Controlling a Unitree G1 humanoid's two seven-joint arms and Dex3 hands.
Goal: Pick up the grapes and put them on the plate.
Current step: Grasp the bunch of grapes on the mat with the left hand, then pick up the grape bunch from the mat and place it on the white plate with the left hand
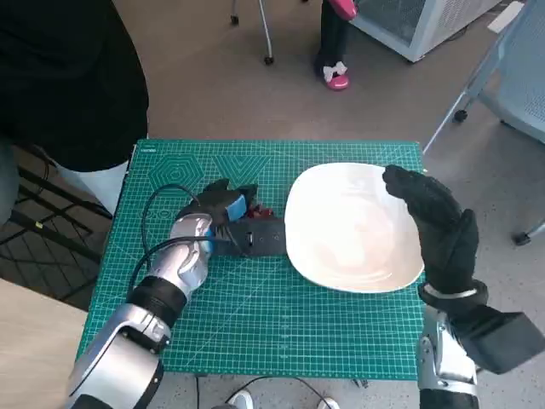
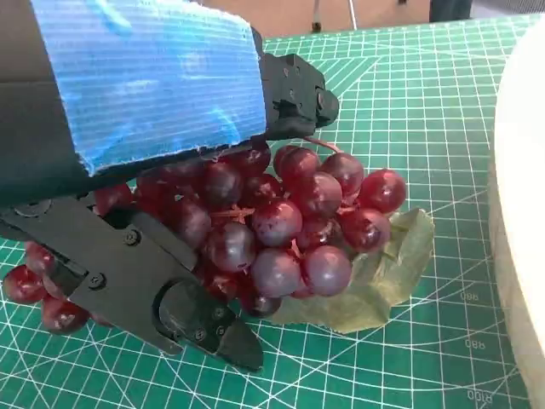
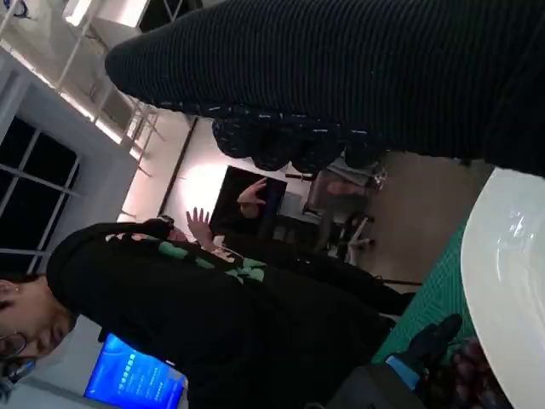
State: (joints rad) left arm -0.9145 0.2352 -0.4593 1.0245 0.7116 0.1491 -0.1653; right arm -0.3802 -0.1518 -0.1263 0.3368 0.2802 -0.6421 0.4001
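Observation:
A bunch of dark red grapes [image 2: 281,221] with a pale green leaf [image 2: 383,273] lies on the green mat, just left of the white plate [image 1: 353,226]. My left hand [image 1: 223,215] closes round the bunch, with one black finger [image 2: 294,94] over it and another [image 2: 170,290] under it. In the head view only a few grapes [image 1: 262,211] show past the hand. The plate's rim [image 2: 524,213] is close beside the bunch. My gloved right hand [image 1: 434,223] reaches over the plate's right rim with its fingers held together and nothing in them. The plate [image 3: 511,281] shows below the glove [image 3: 358,77].
The green cutting mat [image 1: 272,324] covers the small table. A black cable [image 1: 157,204] loops beside my left wrist. A person in black [image 1: 60,77] sits at the table's far left corner. Feet in pink shoes [image 1: 336,78], chair legs and a white cabinet [image 1: 417,25] stand beyond.

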